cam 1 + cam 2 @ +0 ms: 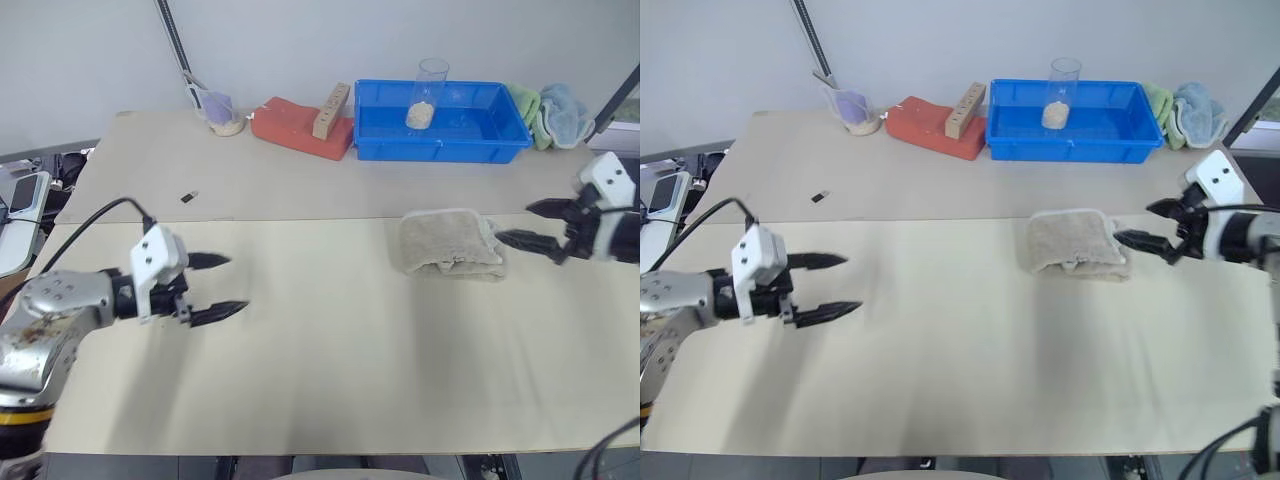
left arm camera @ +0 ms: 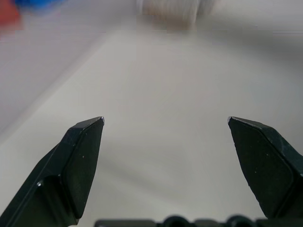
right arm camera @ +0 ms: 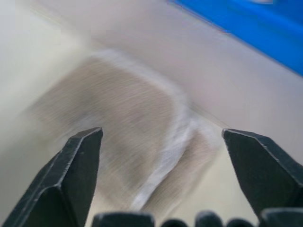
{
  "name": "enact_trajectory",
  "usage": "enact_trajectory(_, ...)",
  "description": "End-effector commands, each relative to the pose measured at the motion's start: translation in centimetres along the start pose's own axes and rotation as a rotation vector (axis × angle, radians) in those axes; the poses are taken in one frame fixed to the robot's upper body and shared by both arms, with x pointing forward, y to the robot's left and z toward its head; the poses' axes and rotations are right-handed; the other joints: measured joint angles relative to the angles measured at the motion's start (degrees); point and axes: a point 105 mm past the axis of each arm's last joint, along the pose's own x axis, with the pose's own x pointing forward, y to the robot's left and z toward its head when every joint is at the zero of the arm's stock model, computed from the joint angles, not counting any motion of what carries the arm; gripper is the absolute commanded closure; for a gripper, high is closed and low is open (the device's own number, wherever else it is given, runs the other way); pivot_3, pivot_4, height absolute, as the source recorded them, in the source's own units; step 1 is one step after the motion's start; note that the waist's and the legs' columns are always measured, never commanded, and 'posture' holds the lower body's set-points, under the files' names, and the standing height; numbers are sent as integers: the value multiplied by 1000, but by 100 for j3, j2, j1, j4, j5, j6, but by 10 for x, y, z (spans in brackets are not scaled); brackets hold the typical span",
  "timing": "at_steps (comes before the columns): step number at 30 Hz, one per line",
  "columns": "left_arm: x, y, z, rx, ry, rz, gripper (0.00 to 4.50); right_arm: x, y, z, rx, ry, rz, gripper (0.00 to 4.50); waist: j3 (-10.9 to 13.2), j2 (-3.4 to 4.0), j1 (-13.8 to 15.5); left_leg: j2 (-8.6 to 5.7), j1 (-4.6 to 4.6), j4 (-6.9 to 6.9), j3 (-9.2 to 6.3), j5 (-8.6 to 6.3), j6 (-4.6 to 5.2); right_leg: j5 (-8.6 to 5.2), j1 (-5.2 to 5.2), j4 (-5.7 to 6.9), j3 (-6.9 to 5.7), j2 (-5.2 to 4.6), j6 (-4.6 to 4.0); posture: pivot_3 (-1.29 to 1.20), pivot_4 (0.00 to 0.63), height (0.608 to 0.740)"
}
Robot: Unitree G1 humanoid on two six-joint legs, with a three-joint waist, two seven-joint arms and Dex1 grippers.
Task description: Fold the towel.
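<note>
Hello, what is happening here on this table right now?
A two-armed robot is working on folding a towel. The towel lies folded into a small bundle on the beige table. The right gripper is open, just beside the towel and not holding it. The left gripper is open too, far from the towel over bare table.

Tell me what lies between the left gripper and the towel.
Only bare table: in the left eye view, nothing sits between the open left gripper and the folded towel. The left wrist view shows the same empty stretch.
</note>
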Motion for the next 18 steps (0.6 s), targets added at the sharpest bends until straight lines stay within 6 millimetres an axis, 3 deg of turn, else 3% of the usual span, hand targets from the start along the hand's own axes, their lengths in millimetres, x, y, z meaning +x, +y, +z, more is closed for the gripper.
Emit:
enact_trajectory(1, -20, 18, 2, 90, 38, 109, 0, -18, 20, 15, -159, 12, 129, 28, 0, -1, 8, 2, 5, 0, 1, 0, 0, 0, 3, 0, 0, 1, 0, 0, 150, 740)
enact_trajectory(10, -54, 21, -5, 10, 97, 123, 0, -37, 46, 5, -143, 69, 215, 28, 1, -1, 3, 6, 2, -6, 5, -2, 0, 0, 2, -2, 1, -6, 0, 0, 150, 740)
enact_trajectory(18, -54, 21, -2, -14, 78, 133, 0, -28, 49, 12, -138, 49, 225, 28, 1, -1, 4, 8, 7, -6, 9, -2, 0, 0, 4, -3, 3, -6, 0, 0, 150, 740)
